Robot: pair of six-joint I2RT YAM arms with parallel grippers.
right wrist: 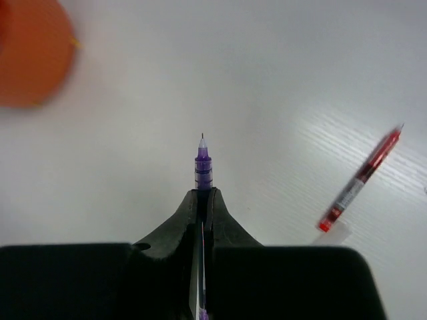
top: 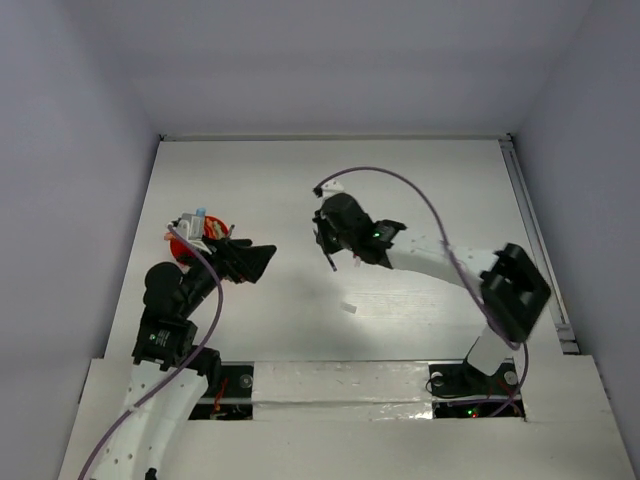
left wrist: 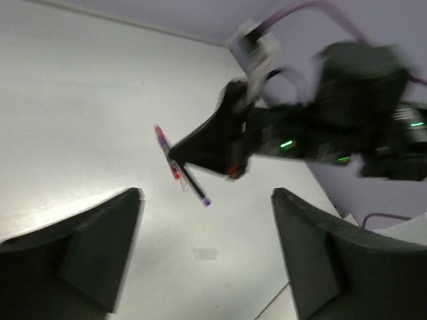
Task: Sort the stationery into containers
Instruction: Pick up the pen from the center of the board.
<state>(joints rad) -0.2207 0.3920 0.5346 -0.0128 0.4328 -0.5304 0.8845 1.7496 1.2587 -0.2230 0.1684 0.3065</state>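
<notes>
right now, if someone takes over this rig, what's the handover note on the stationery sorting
Left gripper: open, empty, beside the round orange-red plastic pot.
Right gripper: shut on a slim purple-tipped pen, above the table.
Done: some stationery already stands in the pot.
To do: pot the held pen, then the slim red pen and a small white bit lying on the table.
</notes>
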